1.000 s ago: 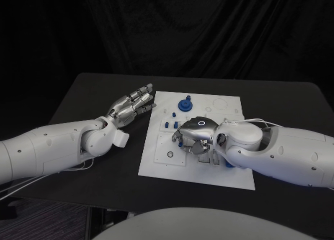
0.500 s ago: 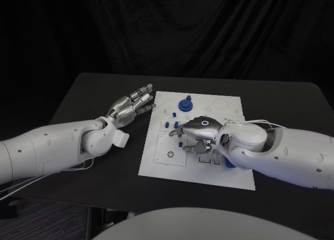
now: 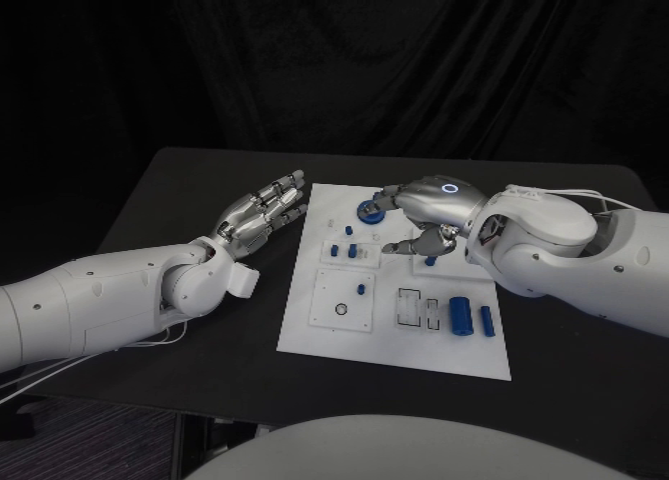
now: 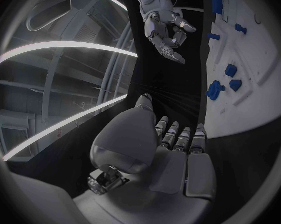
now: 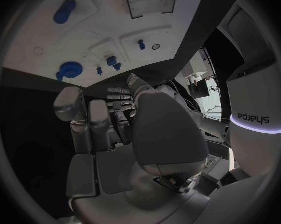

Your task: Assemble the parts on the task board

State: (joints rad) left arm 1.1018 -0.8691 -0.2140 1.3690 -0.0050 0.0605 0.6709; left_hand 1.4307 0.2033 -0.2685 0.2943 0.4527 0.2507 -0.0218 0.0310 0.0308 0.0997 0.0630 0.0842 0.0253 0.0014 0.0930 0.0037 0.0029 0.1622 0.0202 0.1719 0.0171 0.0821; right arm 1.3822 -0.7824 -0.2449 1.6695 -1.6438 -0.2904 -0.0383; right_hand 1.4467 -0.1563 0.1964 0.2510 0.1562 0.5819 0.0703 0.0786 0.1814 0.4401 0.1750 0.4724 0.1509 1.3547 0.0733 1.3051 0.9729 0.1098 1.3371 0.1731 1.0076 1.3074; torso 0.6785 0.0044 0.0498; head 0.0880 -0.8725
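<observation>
Left hand point(image 3: 262, 212) flat, fingers spread, empty, beside board point(image 3: 320, 335). Right hand point(image 3: 421, 215) over board's far half, fingers curled; whether it holds anything, can't tell. Blue parts point(image 3: 461, 313) lie on board.

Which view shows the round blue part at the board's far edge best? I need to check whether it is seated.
The right wrist view: the round blue part lies unobstructed on the task board. In the head view the right hand partly covers it; the left wrist view shows it small.
</observation>
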